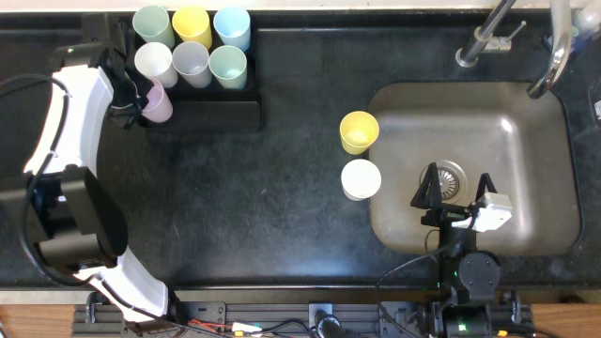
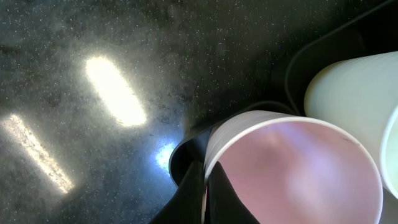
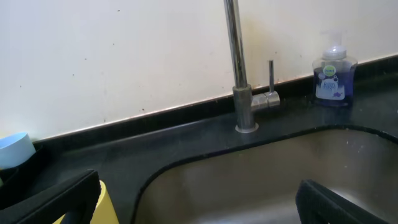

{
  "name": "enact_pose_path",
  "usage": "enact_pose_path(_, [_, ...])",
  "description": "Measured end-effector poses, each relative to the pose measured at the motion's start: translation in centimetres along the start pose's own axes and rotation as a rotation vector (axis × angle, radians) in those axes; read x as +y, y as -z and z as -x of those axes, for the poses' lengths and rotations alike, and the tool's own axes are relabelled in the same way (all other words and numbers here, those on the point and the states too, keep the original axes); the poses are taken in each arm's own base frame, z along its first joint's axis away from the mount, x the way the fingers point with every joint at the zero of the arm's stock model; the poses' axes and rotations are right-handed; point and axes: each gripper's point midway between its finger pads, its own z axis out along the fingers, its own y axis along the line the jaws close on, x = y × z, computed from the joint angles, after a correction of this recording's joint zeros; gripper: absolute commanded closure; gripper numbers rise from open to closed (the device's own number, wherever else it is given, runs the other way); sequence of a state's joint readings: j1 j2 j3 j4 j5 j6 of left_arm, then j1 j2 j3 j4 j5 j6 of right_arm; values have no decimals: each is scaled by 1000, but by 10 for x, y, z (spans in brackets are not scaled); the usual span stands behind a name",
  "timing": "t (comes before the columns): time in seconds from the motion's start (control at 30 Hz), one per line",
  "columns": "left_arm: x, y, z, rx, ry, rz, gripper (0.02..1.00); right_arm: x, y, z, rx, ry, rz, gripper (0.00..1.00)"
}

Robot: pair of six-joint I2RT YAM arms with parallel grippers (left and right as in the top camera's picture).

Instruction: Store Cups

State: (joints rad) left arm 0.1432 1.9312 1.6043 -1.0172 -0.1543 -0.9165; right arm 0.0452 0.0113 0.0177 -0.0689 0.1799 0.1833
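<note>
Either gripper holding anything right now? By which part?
Left gripper pinches the pink cup by its rim. Right gripper open, holding nothing.

The desk [image 1: 282, 216] lay open between the rack [image 1: 225, 115] and the sink [image 1: 526, 122]. A yellow cup [image 1: 359, 131] and a white cup [image 1: 361, 178] blocked the sink's left rim. Six upright cups [image 1: 192, 58] crowded the rack's back rows. Its front row was free beside the lilac cup [image 1: 158, 103] pinched by the left end effector [image 2: 205, 186]. The tap [image 1: 481, 42] stood behind the sink.
</note>
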Motion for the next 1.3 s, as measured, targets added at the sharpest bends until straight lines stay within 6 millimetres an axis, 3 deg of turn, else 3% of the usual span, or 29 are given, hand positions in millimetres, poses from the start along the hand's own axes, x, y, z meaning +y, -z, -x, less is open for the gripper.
enact_pose_path(0.03, [-1,0,-1,0,-3,0,928,0,0,0,0,0,0,5])
enact_pose_path(0.07, [-1,0,-1,-2,-6,0,739,0,0,0,0,0,0,5])
enact_pose_path(0.1, [-2,0,-1,-5,-9,0,478,0,0,0,0,0,0,3])
enact_pose_path(0.13, [-4,1,-1,-8,-10,-7,154,0,0,0,0,0,0,3])
enact_pose_path(0.17, [-6,1,0,-14,-11,-13,51,0,0,0,0,0,0,3])
enact_pose_path(0.53, [-11,2,-6,-13,-29,-17,18,0,0,0,0,0,0,3])
enact_pose_path(0.63, [-11,12,-5,-24,-26,-33,18,0,0,0,1,0,0,3])
enact_pose_path(0.77, [-8,54,-3,-61,-19,-99,18,0,0,0,0,0,0,5])
enact_pose_path(0.9, [-6,115,-15,-99,-41,-214,18,0,0,0,0,0,0,3])
enact_pose_path(0.97, [-14,138,-33,-106,-101,-271,18,0,0,0,0,0,0,3])
enact_pose_path(1.07, [-41,156,-82,-89,-260,-334,18,0,0,0,0,0,0,5])
enact_pose_path(1.3, [-125,148,-238,-54,-652,-461,18,0,0,0,0,0,1,5])
